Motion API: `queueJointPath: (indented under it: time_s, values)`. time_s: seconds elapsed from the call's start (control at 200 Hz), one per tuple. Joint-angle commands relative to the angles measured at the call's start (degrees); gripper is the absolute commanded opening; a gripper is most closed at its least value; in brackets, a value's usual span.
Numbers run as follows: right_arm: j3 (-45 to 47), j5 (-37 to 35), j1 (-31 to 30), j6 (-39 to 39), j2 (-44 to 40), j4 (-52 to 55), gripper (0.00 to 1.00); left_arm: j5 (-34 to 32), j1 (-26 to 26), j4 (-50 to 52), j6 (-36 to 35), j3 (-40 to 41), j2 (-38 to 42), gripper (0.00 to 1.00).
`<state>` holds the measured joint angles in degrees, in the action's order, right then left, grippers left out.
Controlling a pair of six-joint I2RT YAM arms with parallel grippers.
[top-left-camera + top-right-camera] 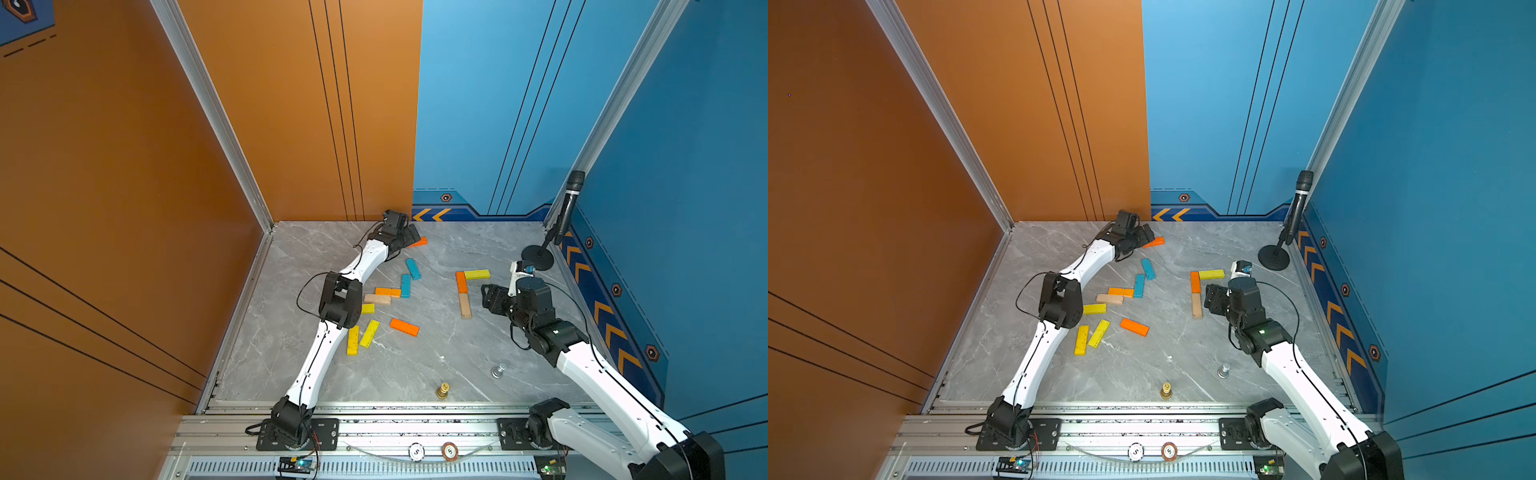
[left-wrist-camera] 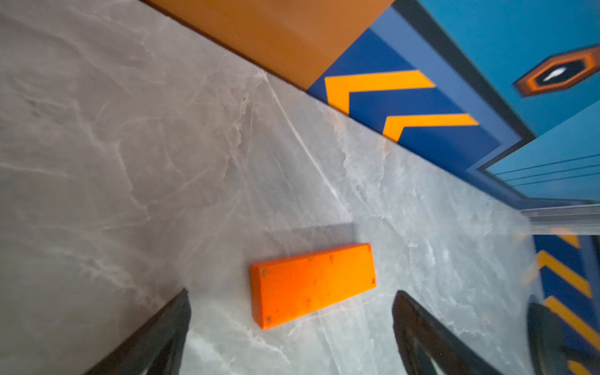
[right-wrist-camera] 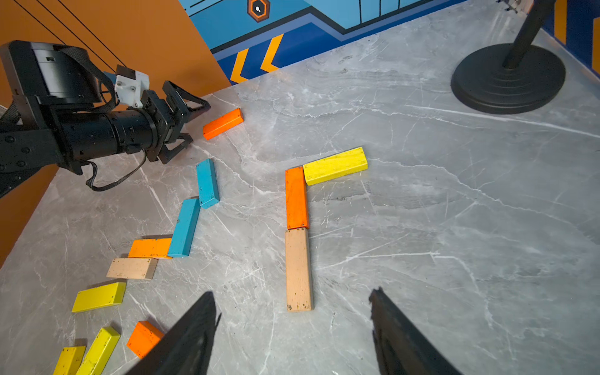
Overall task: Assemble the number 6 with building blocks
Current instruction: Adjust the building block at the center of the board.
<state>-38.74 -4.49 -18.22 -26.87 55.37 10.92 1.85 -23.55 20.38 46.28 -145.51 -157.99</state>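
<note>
We see a grey, marble-veined worktop (image 1: 415, 365) strewn with flat rectangular wooden blocks (image 1: 404, 326), their paint scuffed at the edges. Of the 6 (image 1: 462, 287) only a corner is laid, toward the right edge. A yellow plank (image 1: 477, 274) butts the far end of an orange plank (image 1: 461, 279), and a bare tan plank (image 1: 465, 305) continues that line end to end toward the front edge.

The right end effector (image 3: 293, 292) hangs released, with its dark fingers spread wider than the tan plank's near end and clear of it. By the far edge the left end effector (image 2: 291, 292) is released too, with a finger on either side of a lone orange block (image 2: 313, 284) that lies flat and untouched.

The remaining blocks lie loose between the centre and the left edge, in teal, orange, tan and yellow. A round black stand base (image 1: 537, 257) sits in the far right corner. Small turned gold (image 1: 443, 390) and silver (image 1: 498, 370) pieces stand near the front edge.
</note>
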Motion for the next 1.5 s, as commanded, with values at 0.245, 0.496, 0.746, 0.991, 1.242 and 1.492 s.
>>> queueJointPath:
  time_s: [0.245,0.496,0.746,0.991,1.242,1.492]
  values:
    - [-0.67,1.16,0.38,-1.95,1.03,0.85,0.75,1.66,1.26,-13.34,14.15,-5.83,-8.79,0.91]
    - [-1.23,0.07,0.8,-1.12,-0.02,2.26,0.75,5.5,0.31,-9.19,15.03,-8.0,-9.64,0.87]
    - [-1.51,1.19,1.57,-0.81,-0.07,2.59,0.75,15.65,-0.27,0.0,10.44,-5.52,-6.82,0.83]
    - [-2.54,1.93,2.13,0.2,0.44,3.16,0.75,18.35,-2.13,12.03,-1.72,-3.78,-2.64,0.81]
    - [-3.41,2.98,2.2,0.35,0.89,3.31,0.75,15.17,-2.89,19.54,-8.78,-4.69,-0.68,0.79]
    - [-8.97,1.72,1.49,0.68,8.32,5.49,0.75,12.82,-3.85,19.87,-14.51,1.82,8.94,0.8]
